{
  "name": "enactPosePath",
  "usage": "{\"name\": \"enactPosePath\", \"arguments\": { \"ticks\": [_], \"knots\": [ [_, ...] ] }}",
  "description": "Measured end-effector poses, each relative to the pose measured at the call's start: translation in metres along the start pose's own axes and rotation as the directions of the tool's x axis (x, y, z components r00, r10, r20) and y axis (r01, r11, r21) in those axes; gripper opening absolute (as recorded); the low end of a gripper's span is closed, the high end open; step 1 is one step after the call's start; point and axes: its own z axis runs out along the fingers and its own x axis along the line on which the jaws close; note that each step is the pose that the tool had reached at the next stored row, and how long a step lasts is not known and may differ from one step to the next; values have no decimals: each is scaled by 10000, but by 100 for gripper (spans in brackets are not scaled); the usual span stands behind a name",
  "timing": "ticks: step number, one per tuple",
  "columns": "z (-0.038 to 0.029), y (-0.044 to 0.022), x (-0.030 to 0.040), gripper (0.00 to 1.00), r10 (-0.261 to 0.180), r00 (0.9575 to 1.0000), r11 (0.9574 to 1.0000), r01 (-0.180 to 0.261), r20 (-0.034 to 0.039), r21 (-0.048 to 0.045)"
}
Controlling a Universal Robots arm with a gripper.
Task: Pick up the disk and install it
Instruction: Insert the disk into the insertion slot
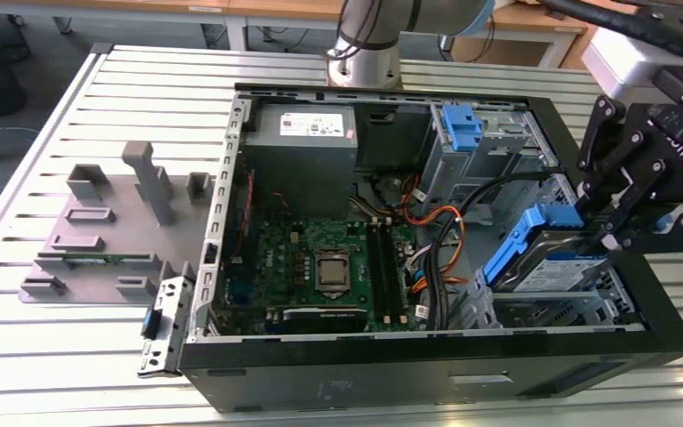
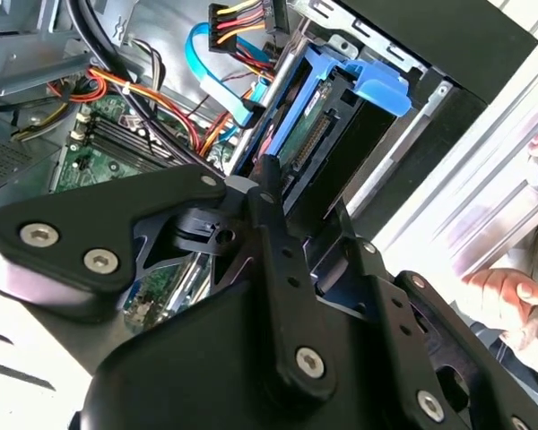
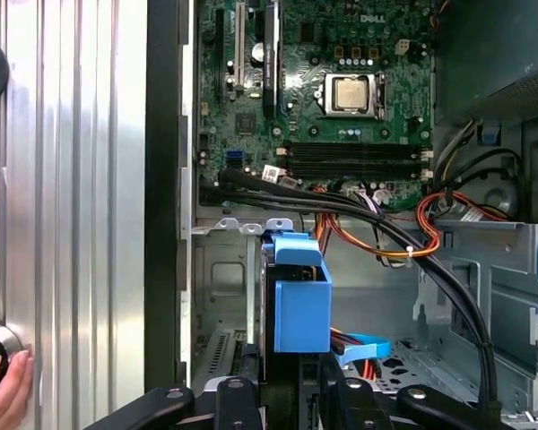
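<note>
The black, jointed metal tool is closed on the disk. Its fingers pinch the blue plastic frame clipped round the flat silver drive. The disk leans at a tilt in the bare steel bay at the corner of the open black computer case, directly under the tool. Beyond the tool lies the green circuit board, studded with slots and a square shiny chip. Bundles of orange, black and blue cables loop between the board and the bay. The case rests on a ribbed aluminium surface.

In both wrist views the tool's own links cover the near end of the disk, so exactly where the pads meet it is hard to make out. The disk's white-and-blue label shows only in part, past the frame. A person's hand is cut off at the picture's edge, well off to the tool's side.
</note>
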Motion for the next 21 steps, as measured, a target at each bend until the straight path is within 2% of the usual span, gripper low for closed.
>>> {"name": "enactPosePath", "arguments": {
  "ticks": [21],
  "knots": [
    [382,-2,26,35,0,10000,10000,0,0,0]
  ]
}}
